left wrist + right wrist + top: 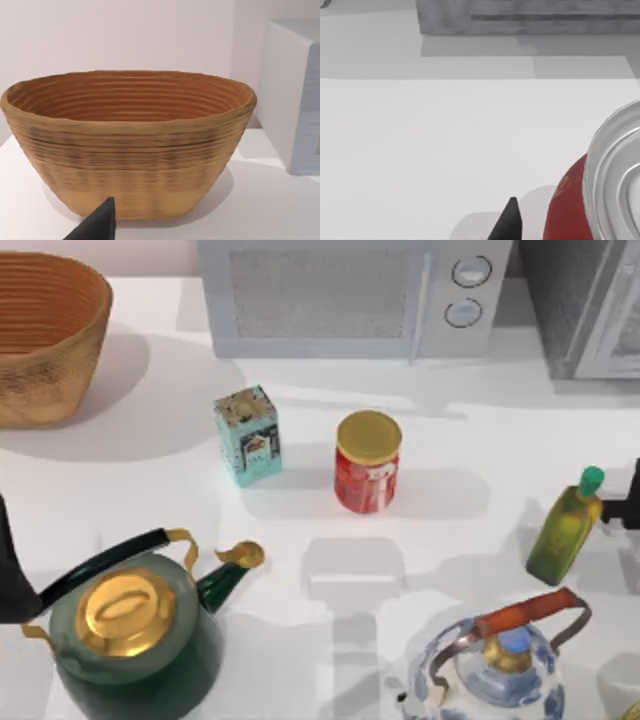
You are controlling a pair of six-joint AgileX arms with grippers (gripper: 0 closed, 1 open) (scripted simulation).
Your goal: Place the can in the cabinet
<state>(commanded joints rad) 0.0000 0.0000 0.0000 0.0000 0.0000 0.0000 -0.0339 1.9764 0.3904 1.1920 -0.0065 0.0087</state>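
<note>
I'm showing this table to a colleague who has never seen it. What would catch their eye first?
Probably the big dark green kettle with its gold lid at the near left, and the woven basket at the far left corner. Next, the red can with a yellow lid standing mid-table, beside a teal carton, in front of the white microwave. The grey cabinet sits at the far right.

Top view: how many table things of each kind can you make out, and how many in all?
Kettles: 2 (green kettle, blue-and-white kettle)
Bottle: 1
Basket: 1
Microwave: 1
Cabinet: 1
Teal tin: 1
Red jar with gold lid: 1
Total: 8
</note>
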